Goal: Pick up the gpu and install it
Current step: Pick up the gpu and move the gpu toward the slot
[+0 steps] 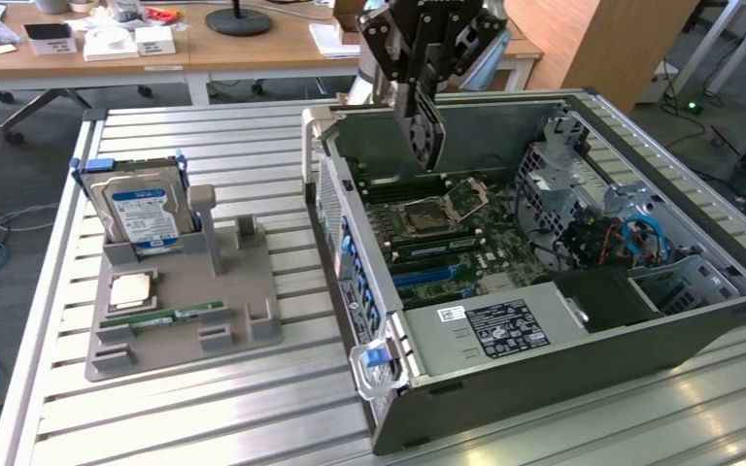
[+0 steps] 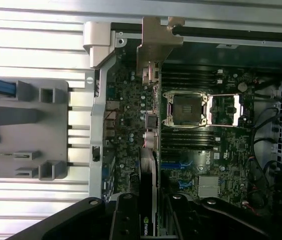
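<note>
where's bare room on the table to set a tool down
Free: table slats at the exterior view's lower left, next to the holder, and the stretch beyond the hard drive. The gap between holder and case is narrow. Crowded: inside the case, under the gpu the gripper holds.

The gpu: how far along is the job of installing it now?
Done: the gpu is picked up. In hand: the gripper holds it on edge over the motherboard inside the open case. Left: it is not yet seated in any slot.
</note>
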